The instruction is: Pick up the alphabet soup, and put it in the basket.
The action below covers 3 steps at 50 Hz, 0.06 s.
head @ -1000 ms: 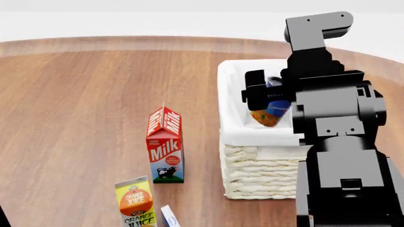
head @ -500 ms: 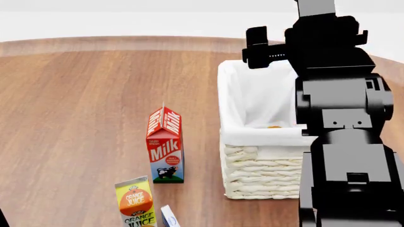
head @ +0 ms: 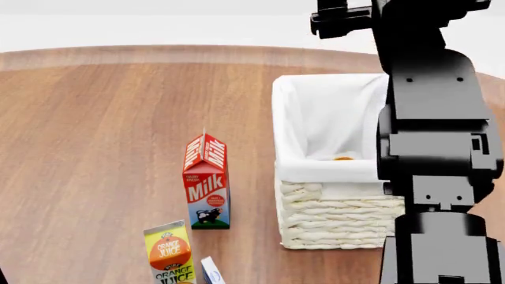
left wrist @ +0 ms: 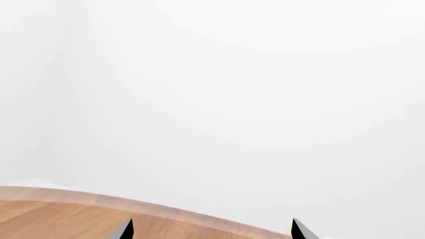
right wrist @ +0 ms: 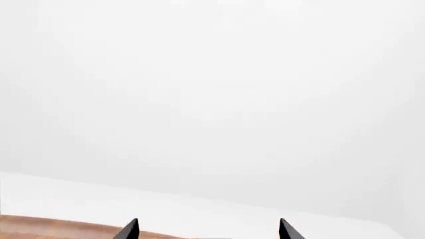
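Note:
The cream woven basket (head: 332,219) with white cloth lining stands at the right of the table. Of the alphabet soup only a small orange sliver (head: 342,158) shows inside, just behind the basket's front rim; its blue label is hidden. My right arm is raised high above the basket, and its gripper (head: 337,16) reaches the head view's top edge. In the right wrist view the right gripper (right wrist: 208,234) is open, with nothing between its tips. The left gripper (left wrist: 211,234) is also open and empty, and it looks over the table's far edge.
A red milk carton (head: 207,183) stands left of the basket. An orange juice carton (head: 170,255) and a blue-white carton (head: 211,272) sit at the front. The round wooden table (head: 94,148) ends in a curved far edge.
A second ago the right gripper held the can low over the basket. It let go, the can dropped inside, and the arm rose well above the basket.

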### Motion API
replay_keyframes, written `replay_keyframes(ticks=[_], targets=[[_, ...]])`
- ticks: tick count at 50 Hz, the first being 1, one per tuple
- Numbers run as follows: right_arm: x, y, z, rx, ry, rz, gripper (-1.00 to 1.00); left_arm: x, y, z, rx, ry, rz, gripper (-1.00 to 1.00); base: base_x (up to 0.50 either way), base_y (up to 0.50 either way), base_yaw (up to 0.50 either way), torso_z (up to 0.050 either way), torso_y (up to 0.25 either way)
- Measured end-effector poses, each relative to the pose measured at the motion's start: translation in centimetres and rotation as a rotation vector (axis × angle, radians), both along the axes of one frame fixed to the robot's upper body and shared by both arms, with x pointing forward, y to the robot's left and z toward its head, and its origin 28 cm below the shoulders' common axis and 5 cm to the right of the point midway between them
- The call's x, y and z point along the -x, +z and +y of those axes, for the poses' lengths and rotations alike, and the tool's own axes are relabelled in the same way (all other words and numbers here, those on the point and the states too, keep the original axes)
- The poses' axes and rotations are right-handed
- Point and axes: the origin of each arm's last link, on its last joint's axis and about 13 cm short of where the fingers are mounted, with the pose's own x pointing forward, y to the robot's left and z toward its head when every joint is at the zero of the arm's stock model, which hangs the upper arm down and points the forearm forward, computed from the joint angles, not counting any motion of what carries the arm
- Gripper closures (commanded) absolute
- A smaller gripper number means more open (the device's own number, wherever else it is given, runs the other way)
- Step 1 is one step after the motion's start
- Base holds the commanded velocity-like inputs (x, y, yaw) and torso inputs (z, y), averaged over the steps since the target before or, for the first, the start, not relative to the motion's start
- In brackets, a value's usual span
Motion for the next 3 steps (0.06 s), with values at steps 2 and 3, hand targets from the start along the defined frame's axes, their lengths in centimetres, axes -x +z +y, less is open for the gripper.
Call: replay_keyframes(ticks=[2,3], targets=[[0.34,0.13,-0.04,0.010,-0.008,-0.035,-1.00,0.08,0.05,-0.02,-0.001,-0.002,-0.003,-1.00,0.00,0.00,0.00,0.000,0.000],[0.53,0.18,-0.06,0.017,-0.016,-0.049,-1.00,0.13,0.08,-0.03,-0.002,-0.003,-0.005,-1.00,0.00,0.00,0.00,0.000,0.000]])
